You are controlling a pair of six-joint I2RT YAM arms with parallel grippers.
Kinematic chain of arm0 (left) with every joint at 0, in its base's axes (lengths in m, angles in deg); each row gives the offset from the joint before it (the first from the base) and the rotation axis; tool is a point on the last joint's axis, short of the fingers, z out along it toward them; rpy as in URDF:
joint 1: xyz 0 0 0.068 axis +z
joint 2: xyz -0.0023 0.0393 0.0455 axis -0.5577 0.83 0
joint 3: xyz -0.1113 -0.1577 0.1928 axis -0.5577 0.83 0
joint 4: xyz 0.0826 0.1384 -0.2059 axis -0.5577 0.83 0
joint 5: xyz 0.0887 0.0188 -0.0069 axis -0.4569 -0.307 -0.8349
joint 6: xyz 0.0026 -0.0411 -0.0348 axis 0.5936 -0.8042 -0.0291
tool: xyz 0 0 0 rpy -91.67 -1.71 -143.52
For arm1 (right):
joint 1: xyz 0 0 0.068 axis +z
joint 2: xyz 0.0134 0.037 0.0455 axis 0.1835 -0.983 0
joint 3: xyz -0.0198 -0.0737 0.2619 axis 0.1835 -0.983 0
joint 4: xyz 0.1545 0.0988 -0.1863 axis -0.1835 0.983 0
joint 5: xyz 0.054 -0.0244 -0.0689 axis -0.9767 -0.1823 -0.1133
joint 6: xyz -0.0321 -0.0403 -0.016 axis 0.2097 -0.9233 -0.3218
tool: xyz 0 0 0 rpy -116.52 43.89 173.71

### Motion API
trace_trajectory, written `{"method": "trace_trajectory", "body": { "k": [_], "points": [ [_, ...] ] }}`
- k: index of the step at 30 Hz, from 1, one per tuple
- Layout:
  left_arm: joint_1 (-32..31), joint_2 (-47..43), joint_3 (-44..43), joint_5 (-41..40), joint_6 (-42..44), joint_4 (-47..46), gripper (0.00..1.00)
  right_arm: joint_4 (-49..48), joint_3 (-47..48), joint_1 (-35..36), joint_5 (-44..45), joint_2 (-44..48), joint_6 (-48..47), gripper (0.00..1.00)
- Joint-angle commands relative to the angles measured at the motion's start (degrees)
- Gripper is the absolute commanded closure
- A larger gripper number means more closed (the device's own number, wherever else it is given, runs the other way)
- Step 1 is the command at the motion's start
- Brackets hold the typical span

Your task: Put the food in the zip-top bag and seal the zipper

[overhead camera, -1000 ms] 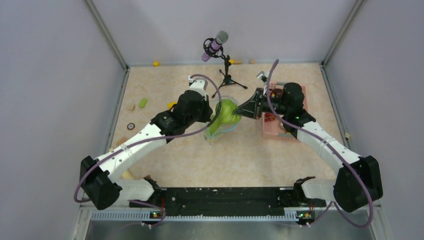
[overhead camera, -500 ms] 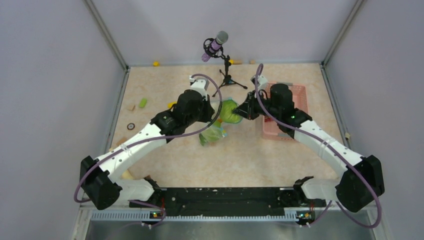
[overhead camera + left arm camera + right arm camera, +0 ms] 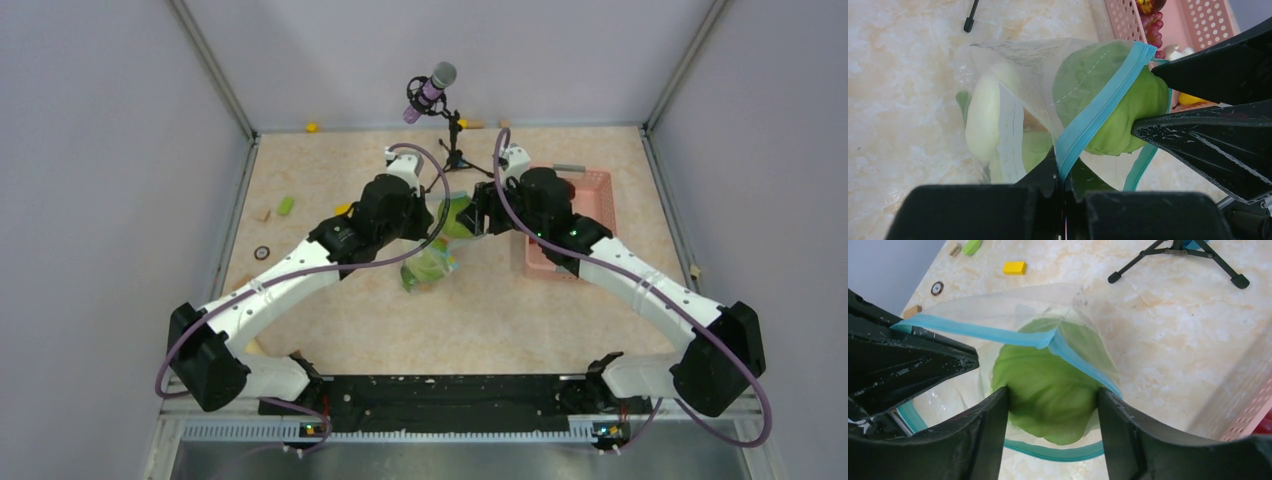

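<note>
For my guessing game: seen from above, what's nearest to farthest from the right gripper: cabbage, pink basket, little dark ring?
1. Cabbage: up against the right gripper, centre.
2. Pink basket: just to the right.
3. Ring: far left of the table.

The cabbage (image 3: 1048, 390) plugs the zip-top bag (image 3: 1018, 65) mouth; microphone stand (image 3: 457, 158) just behind; pink basket (image 3: 595, 190) flanks right.
</note>
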Motion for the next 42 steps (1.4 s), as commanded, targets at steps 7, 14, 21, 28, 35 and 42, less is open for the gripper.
{"method": "trace_trajectory", "body": {
  "k": [7,14,21,28,35,42],
  "points": [
    [-0.2,-2.2,-0.7,-2.6,-1.6,-3.7,1.00,-3.9,3.1,0.5,-1.7,1.5,-1.1,0.20],
    [-0.1,-2.9,0.0,-4.6,-1.7,-3.6,1.00,-5.1,1.0,0.5,2.0,5.0,-1.3,0.01],
    [0.2,-3.1,0.1,-4.9,-1.4,-3.5,1.00,3.4,0.1,-1.1,10.6,5.8,0.2,0.05],
    [0.4,-2.9,0.0,-4.5,-1.3,-3.7,1.00,5.7,-0.8,-3.8,4.4,0.1,3.3,0.34],
    [0.6,-2.9,-0.2,-4.4,-1.4,-3.6,1.00,5.1,2.0,-4.0,0.8,-6.7,2.5,0.78],
    [0.6,-2.2,-1.9,-6.7,-0.9,-2.2,1.00,3.9,6.9,-4.0,-0.8,-2.8,0.0,1.00]
  ]
}}
